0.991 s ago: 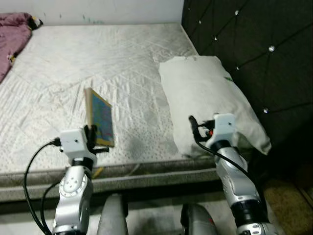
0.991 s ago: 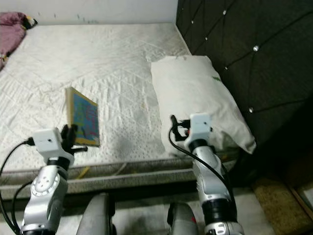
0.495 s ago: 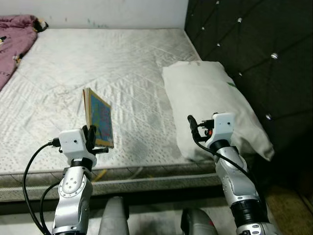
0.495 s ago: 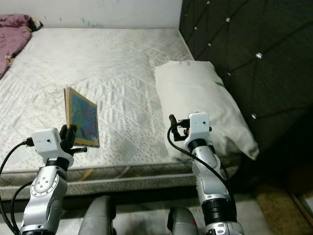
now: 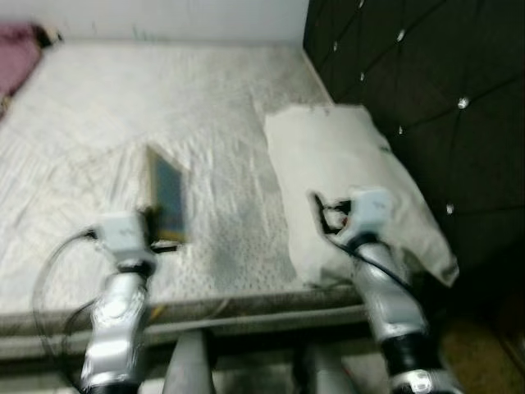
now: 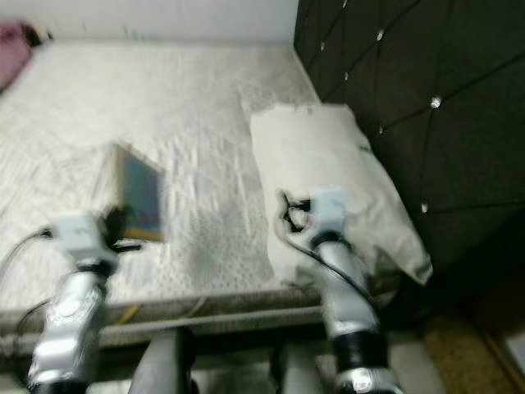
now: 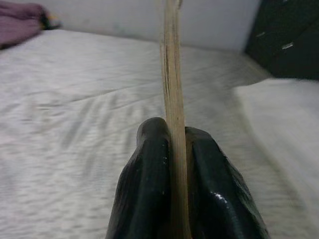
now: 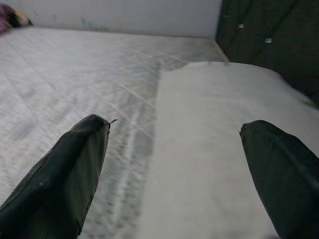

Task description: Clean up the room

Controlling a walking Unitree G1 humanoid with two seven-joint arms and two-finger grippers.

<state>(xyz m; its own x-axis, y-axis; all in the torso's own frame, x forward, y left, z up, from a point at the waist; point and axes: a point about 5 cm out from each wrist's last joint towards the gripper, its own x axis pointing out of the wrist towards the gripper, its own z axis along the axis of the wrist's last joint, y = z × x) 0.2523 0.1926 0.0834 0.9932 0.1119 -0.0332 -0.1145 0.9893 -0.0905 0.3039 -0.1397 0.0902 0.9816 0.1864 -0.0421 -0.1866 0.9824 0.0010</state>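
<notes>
Left wrist view: left gripper (image 7: 174, 149) jaws pinching upright book (image 5: 166, 197); right gripper (image 8: 174, 164) jaws spread

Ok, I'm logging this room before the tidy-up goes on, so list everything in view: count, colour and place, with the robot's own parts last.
Mattress: one, white quilted, bare, across the bed.
Pillow: one, white, on the mattress beside the headboard.
Headboard: one, black tufted with shiny studs, on the robot's right.
Book: one, thin, blue-green cover with tan edge, held upright above the mattress's near edge.
Cloth: one, purple-pink, at the mattress's far left corner.
Wall: white, behind the bed.
Left hand: black fingers shut on the book's edge.
Right hand: black fingers open, over the pillow's near end.
</notes>
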